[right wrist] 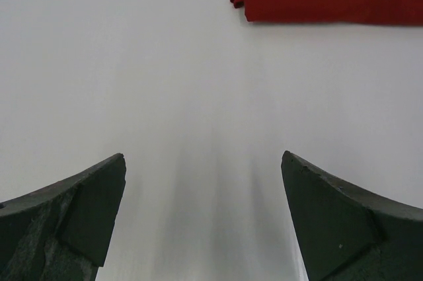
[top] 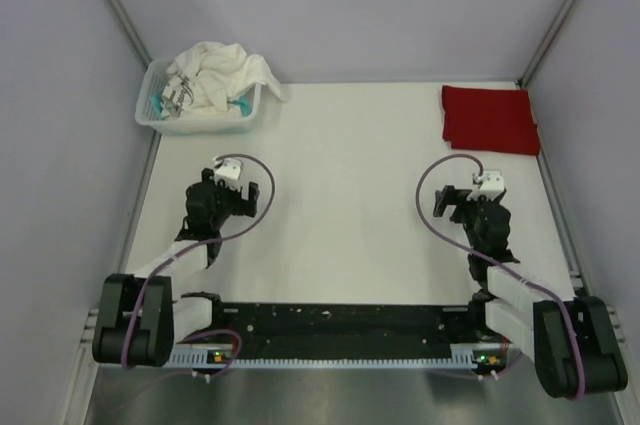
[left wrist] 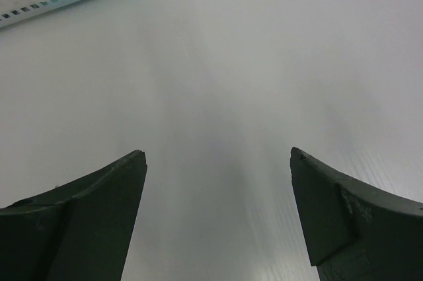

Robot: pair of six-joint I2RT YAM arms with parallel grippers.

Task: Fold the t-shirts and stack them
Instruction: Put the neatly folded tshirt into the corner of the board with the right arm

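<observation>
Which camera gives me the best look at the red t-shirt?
Top external: the whole folded red t-shirt is in view, far right. Right wrist catches only its near edge, cropped by the frame. Left wrist shows none of it.

deep red t-shirt point(top: 490, 119), white t-shirt point(top: 222, 70), white slatted basket point(top: 196, 120), pale grey table point(top: 340, 205).
</observation>
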